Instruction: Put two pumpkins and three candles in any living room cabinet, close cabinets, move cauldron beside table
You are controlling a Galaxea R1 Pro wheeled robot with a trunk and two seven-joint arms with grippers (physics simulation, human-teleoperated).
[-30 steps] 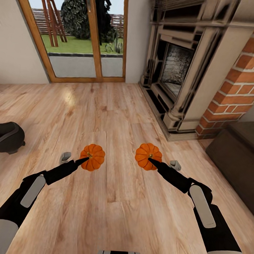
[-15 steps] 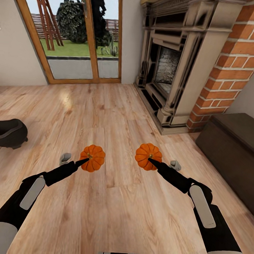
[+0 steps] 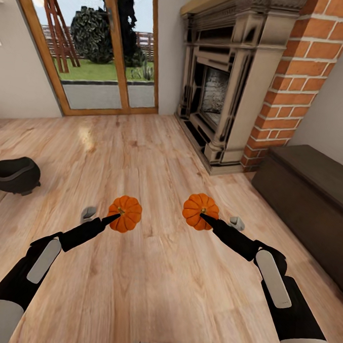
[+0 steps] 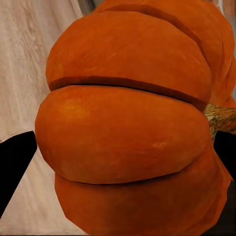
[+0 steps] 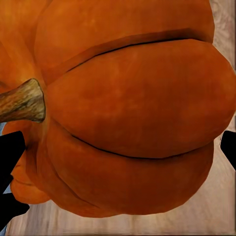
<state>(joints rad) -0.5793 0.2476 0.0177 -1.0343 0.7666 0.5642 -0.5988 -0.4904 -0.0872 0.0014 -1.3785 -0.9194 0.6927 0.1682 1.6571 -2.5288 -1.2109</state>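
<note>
The plank floor [image 3: 149, 292] spreads across the living room, with glass doors [image 3: 105, 50] at the far wall. A fireplace [image 3: 222, 88] stands at the right under a red brick chimney [image 3: 294, 72]. Just this side of it, along the right wall, sits the long dark cabinet [image 3: 312, 195], its front shut as far as can be seen. The black cauldron [image 3: 15, 174] rests on the floor at the far left, well apart from both arms.

The left gripper [image 3: 115, 216] is clamped on the left pumpkin [image 3: 125, 213], held above the floor; in the left wrist view that pumpkin [image 4: 128, 128] sits between the dark fingertips [image 4: 14, 167]. The right gripper [image 3: 205, 217] grips the right pumpkin [image 3: 200, 210] likewise, stem [image 5: 22, 101] showing in its wrist view.
</note>
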